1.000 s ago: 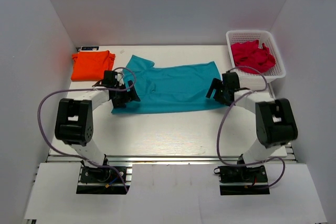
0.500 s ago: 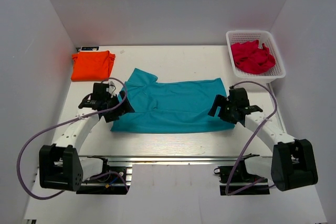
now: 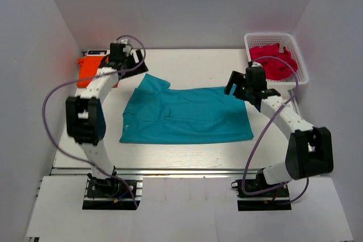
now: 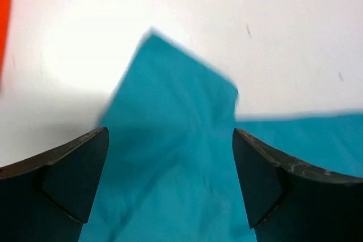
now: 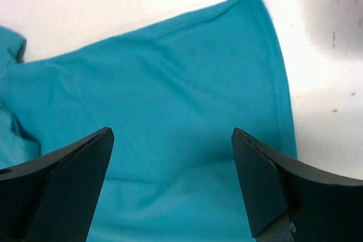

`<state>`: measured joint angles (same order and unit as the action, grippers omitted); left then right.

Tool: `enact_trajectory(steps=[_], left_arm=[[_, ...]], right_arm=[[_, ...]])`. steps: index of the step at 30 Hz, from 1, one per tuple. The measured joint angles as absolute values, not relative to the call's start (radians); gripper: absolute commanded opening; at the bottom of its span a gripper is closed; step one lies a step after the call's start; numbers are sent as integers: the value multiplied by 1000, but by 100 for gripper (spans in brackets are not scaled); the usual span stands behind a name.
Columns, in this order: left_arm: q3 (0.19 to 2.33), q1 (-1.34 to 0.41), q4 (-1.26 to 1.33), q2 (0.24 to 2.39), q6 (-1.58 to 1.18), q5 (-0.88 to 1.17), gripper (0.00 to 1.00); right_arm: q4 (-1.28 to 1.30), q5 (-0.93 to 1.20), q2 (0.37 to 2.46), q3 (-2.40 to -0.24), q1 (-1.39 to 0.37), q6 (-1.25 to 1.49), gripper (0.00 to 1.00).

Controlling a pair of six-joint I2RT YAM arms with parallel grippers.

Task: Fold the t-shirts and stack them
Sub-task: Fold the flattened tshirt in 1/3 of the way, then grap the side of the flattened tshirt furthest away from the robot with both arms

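The teal t-shirt (image 3: 184,114) lies spread flat across the middle of the white table (image 3: 187,154), one sleeve pointing to the upper left and its lower edge running along the bottom of the cloth. It now sits lower in the overhead frame than a second ago and looks smoother and wider. The orange t-shirt (image 3: 86,71) lies folded in the upper left corner, where it was before. Both arms have changed pose: a second ago they crouched low at the two ends of the teal shirt, and now they reach upward in the frame. The left gripper (image 3: 126,56) hangs just right of the orange shirt, above the teal sleeve. Its jaws are spread wide and hold nothing, and its wrist view shows the sleeve below the gap with a sliver of orange at the left edge. The right gripper (image 3: 238,86) hovers over the upper right corner of the teal shirt, jaws also wide apart and empty. Its wrist view shows that corner and hem beyond the right finger. A white basket (image 3: 298,79) with red cloth (image 3: 273,62) sits at the upper right, unmoved.
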<state>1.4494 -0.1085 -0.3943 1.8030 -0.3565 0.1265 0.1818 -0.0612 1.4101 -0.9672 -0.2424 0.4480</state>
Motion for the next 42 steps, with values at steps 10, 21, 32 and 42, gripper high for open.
enact_trajectory(steps=[10,21,32,42], left_arm=[[1935,-112,-441,2309,-262,64,84],[1965,-184,-432,2411,-233,-21,44],[1954,-219,-420,2411,-243,-128,0],[1910,-219,-387,2389,-249,-161,0]], right_arm=[[209,-154,1495,-1046,-242,440,90],[232,-231,1547,-1076,-241,437,90],[241,-267,1692,-1168,-242,419,90],[250,-363,1976,-1446,-242,443,89]])
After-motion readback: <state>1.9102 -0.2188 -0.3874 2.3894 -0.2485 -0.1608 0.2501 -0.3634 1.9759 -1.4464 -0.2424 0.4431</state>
